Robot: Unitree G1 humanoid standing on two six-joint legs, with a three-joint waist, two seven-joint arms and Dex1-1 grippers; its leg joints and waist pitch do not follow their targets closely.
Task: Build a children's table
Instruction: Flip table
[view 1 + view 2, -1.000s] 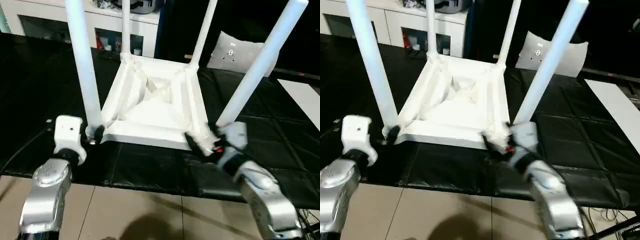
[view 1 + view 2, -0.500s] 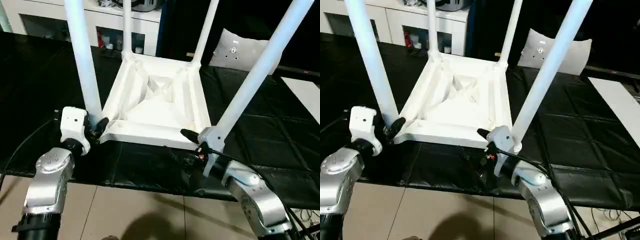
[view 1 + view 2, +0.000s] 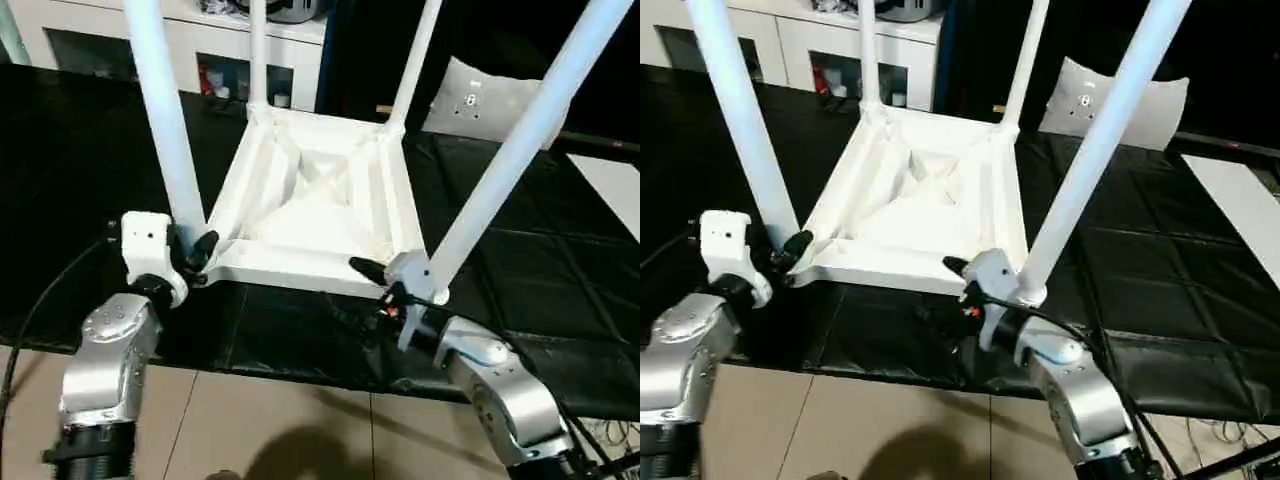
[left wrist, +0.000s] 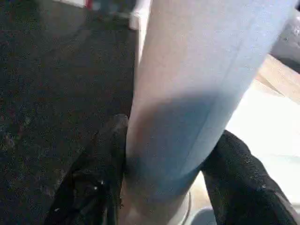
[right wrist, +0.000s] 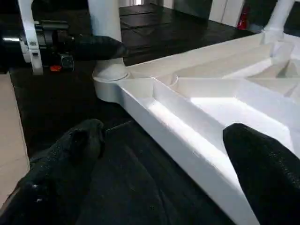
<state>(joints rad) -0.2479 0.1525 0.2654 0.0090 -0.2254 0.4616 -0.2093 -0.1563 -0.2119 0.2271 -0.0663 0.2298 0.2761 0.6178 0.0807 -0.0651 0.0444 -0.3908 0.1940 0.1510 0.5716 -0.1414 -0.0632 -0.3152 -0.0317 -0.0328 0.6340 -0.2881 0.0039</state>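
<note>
The children's table (image 3: 310, 215) lies upside down on the black mat, all white, ribbed underside up, with four legs standing in its corner sockets. My left gripper (image 3: 195, 250) is at the base of the near-left leg (image 3: 170, 130). In the left wrist view its black fingers (image 4: 105, 154) press both sides of that leg (image 4: 187, 108). My right gripper (image 3: 380, 285) is open at the near-right corner, to the left of the near-right leg (image 3: 500, 170). In the right wrist view its fingers (image 5: 70, 150) stand wide apart, astride the top's near rim (image 5: 187, 145).
A white cabinet (image 3: 200, 50) with glass doors stands behind the mat (image 3: 80, 180). A white cushion-like piece (image 3: 480, 100) sits at the back right and a white board (image 3: 610, 190) at the right edge. Tan floor (image 3: 280, 420) lies in front. A black cable (image 3: 40, 300) runs by my left arm.
My left gripper has moved in and closed on the base of the near-left leg. My right arm has swung from in front of the near-right leg to its left side, staying open.
</note>
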